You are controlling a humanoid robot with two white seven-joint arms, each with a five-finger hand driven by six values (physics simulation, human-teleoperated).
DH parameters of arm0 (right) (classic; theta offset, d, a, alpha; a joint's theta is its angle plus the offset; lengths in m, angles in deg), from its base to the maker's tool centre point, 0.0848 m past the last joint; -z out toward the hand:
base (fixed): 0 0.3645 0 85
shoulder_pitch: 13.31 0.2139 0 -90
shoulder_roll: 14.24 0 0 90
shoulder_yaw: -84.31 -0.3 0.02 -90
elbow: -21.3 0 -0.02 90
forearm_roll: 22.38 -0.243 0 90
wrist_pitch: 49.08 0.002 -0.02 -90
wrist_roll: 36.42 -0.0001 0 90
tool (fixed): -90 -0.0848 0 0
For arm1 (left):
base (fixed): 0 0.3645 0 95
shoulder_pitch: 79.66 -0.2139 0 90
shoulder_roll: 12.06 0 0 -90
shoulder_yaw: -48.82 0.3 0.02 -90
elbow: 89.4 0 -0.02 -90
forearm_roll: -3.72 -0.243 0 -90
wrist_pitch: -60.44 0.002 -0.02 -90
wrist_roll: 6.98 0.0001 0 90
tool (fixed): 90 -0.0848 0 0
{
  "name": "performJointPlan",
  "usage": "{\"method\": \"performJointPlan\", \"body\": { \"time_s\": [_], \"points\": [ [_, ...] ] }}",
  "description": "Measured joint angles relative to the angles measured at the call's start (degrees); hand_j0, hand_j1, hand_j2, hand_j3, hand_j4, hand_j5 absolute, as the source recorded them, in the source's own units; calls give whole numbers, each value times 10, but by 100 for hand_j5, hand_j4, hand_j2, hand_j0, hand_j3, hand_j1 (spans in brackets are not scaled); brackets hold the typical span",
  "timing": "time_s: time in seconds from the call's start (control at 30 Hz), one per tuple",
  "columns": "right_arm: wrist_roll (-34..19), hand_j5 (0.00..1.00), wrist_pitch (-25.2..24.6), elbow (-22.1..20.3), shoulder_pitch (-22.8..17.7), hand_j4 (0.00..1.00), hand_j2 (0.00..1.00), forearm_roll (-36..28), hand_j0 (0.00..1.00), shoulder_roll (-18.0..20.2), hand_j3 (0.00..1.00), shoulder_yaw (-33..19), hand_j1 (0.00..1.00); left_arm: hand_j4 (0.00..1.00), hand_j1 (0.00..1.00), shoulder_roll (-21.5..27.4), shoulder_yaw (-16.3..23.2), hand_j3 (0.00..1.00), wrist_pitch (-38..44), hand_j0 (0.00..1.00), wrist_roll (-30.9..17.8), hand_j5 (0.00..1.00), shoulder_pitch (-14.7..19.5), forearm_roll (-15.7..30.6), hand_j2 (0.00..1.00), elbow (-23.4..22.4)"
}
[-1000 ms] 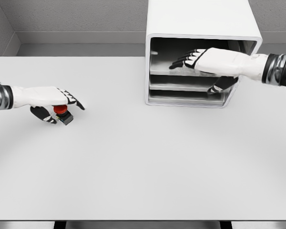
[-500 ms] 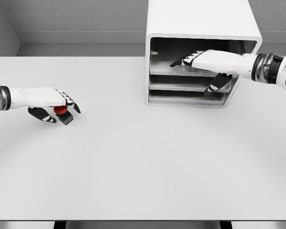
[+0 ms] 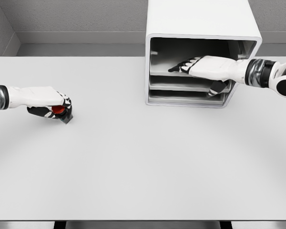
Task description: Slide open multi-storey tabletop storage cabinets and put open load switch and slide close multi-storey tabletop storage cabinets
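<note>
A white counter (image 3: 143,162) fills most of the head view, with a grey wall behind it. At the back of the counter, right of centre, stands a white multi-storey tabletop storage cabinet (image 3: 200,19), a boxy shell whose front shows three stacked metal drawers (image 3: 186,98) in a dark interior.

The right hand (image 3: 200,67) reaches in from the right edge, its white forearm and dark wrist cuff crossing the cabinet's right front corner. The black-tipped fingers (image 3: 178,68) stretch out flat over the top drawer level, pointing left, while the thumb (image 3: 218,88) hangs lower, at the middle drawer on the right side. The fingers are extended rather than curled; whether the hand actually pinches the drawer front between fingers and thumb is hard to tell from this angle, since the palm hides the contact.

Well apart from the cabinet, at the left side of the counter, the left hand (image 3: 50,102) comes in from the left edge with the forearm lying level. Its fingers are curled down and closed around the load switch (image 3: 60,111), a small dark-bodied part with a red round button. The red cap shows between the fingers and the thumb beneath, and a dark corner of the body sticks out at the lower right of the hand, at or just above the counter surface.
</note>
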State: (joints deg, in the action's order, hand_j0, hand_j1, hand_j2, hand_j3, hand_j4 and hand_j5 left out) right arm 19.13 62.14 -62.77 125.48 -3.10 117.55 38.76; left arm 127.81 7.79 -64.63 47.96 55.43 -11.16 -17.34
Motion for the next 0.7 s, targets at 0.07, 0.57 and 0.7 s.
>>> {"method": "performJointPlan", "body": {
  "time_s": [0.07, 0.57, 0.7],
  "points": [
    [-1, 100, 5, -16, -4, 100, 100, 10, 100, 7, 100, -1, 100, 38, 38, 1, 0, 38, 0, 38, 0, 38, 2, 0, 38, 3],
    [-27, 100, 54, -112, -41, 100, 100, -121, 100, 51, 100, -20, 100, 38, 38, 22, 1, 38, -1, 38, 0, 38, 5, 6, 38, 73],
    [-24, 100, 67, -119, -48, 100, 100, -153, 100, 60, 100, -16, 100, 38, 38, 22, 2, 38, -1, 38, 0, 38, 5, 6, 38, 74]
  ]
}}
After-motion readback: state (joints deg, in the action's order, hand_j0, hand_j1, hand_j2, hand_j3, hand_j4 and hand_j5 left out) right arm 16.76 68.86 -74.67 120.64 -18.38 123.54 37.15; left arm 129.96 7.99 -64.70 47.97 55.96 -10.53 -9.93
